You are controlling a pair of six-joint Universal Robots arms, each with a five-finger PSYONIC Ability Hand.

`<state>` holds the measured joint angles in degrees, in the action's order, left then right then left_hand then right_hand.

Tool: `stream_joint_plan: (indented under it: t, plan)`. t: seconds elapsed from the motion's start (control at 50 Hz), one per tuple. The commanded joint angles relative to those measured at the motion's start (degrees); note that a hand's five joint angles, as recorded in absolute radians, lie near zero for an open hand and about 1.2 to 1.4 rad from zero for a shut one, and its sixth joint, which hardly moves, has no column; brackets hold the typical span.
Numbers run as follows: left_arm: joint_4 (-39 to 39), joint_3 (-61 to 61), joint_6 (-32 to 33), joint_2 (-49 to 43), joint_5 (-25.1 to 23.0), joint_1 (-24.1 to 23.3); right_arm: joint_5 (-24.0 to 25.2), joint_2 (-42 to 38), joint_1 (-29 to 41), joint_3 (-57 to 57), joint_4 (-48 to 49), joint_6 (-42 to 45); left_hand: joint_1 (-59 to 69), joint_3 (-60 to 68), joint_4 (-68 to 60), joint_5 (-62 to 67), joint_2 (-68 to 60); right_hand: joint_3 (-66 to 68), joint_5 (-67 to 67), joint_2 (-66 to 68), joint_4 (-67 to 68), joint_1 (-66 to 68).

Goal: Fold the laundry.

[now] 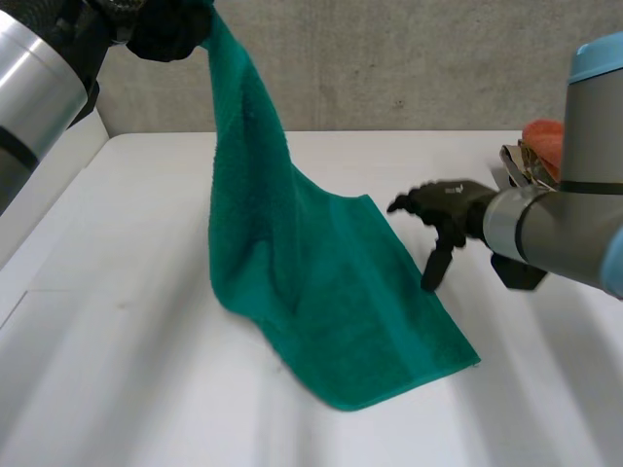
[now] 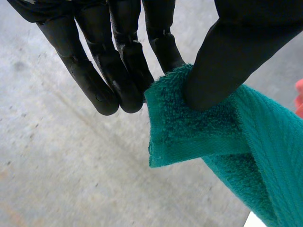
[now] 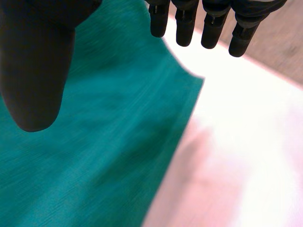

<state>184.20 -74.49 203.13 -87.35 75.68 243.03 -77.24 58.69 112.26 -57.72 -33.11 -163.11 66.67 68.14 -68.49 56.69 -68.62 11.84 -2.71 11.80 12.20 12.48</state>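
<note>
Fold barely begun, by my read: green towel (image 1: 321, 292) has no fold in it yet. One corner is held high toward 11 o'clock of the table (image 1: 97, 321); the rest drapes down w/ its lower half spread on the white top near centre, free corner pointing to 5 o'clock. Left hand (image 1: 170, 29) is clamped on the raised corner: in left wrist view the thumb pinches the terry hem against a finger, other fingers straight alongside. Right hand (image 1: 443, 219) hangs at 3 o'clock of the towel, just beside its edge, thumb & fingers apart, nothing in it; right wrist view puts it above the cloth's edge. Left to do, prob.: right hand takes a second corner, towel gets spread flat, then folded in halves & smoothed. Other stuff: an orange item (image 1: 543, 138) at 2 o'clock behind the right arm, can't tell what it is; grey wall (image 1: 409, 58) at 12. Nothing sits btwn right hand & towel; the hanging part is bunched, which may hide the next corner.
</note>
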Motion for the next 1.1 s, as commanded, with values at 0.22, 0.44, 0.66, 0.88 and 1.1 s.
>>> stream_joint_plan:
  t: [0.22, 0.44, 0.66, 0.88, 1.1]
  plan:
    - [3.27, -9.89, -0.63, 10.97, -4.75, -4.23, 3.32, -26.07, 8.94, 17.8, 25.9, -3.09, 13.33, 11.86, -11.51, 13.31, -11.38, -1.84, 2.71, -1.8, -2.2, -2.48]
    - [6.78, -13.75, -3.44, 11.5, -5.54, 2.88, -13.27, -36.46, 4.47, 45.65, 25.37, -1.6, 13.33, 11.86, -11.51, 13.31, -11.38, 68.16, -67.29, 68.2, 67.8, 67.52]
    - [11.53, -6.39, -5.64, -2.9, -4.32, 15.81, -12.41, -12.57, -3.36, 36.65, 37.14, 0.08, 13.33, 11.86, -11.51, 13.31, -11.38, 68.16, -67.29, 68.2, 67.8, 67.52]
    - [9.16, -2.76, -4.94, -14.25, 1.49, 14.41, -7.14, 5.11, -4.77, -0.62, 35.48, 2.18, 13.33, 11.86, -11.51, 13.31, -11.38, 68.16, -67.29, 68.2, 67.8, 67.52]
    - [14.51, -20.77, 3.39, -26.36, 1.05, 12.38, -4.5, 0.65, -6.44, -27.43, 40.57, 3.41, 13.33, 11.86, -11.51, 13.31, -11.38, 67.47, -66.6, 67.51, 67.11, 66.83]
